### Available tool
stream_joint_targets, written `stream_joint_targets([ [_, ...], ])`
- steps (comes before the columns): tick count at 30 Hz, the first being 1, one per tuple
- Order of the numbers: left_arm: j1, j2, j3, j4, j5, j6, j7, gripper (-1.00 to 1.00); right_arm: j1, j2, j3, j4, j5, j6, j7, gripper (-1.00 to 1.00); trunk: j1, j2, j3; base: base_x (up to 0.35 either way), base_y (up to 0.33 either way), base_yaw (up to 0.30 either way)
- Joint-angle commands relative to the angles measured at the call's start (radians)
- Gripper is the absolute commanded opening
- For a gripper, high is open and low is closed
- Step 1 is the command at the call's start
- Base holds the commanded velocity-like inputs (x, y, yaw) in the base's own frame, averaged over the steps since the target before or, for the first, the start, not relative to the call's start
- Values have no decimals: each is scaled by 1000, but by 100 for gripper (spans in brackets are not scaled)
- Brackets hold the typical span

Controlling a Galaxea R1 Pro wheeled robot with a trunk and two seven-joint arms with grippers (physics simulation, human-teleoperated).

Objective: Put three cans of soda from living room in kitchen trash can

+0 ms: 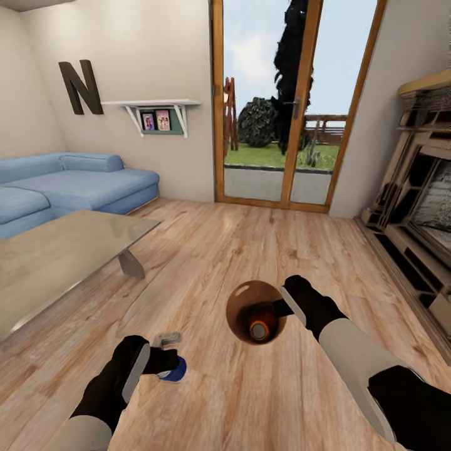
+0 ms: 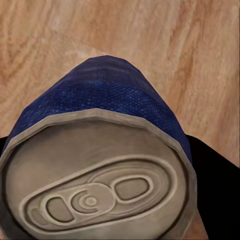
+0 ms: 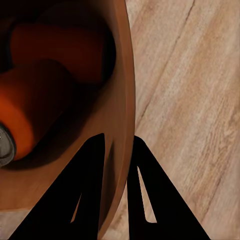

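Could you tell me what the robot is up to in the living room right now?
It is collecting soda cans. The right gripper pinches the rim of the trash can, which already holds orange cans. The left gripper holds the blue can above the wood floor, beside the glass coffee table.

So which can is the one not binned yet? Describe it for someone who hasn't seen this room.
Start at the glass coffee table and come down to the wood floor nearest the robot. The left hand grips a small blue drink can with a grey metal top, unlike the orange can inside the round copper-lined bin.
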Motion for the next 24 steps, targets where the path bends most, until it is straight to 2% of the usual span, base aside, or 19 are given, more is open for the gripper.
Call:
stream_joint_targets([
  [1, 0, -1, 0, -20, -2, 11, 0, -100, -1, 1, -1, 4, 2, -1, 3, -100, 0, 0, 4, 0, 0, 0],
  [5, -2, -2, 0, -126, -1, 69, -1, -100, 0, 13, -1, 46, 4, -5, 3, -100, -2, 1, 20, 0, 0, 0],
  [9, -2, -3, 0, -182, 7, 70, -3, -100, 0, 24, -1, 72, 5, -11, 3, -100, -4, 2, 35, 0, 0, 0],
  [15, -3, -3, -2, -243, 74, 70, -4, -100, 7, 52, 4, 133, 6, -65, 3, -100, -7, 4, 58, 0, 0, 0],
  [21, -28, -5, -2, -273, 123, 70, -5, -100, 11, 81, 26, 165, 6, -82, 3, -100, -9, 5, 81, 0, 0, 0],
  [24, -36, -25, -8, -287, 151, 70, -7, -100, 20, 102, 30, 170, 6, -84, 3, -100, -11, 6, 93, 0, 0, 0],
])
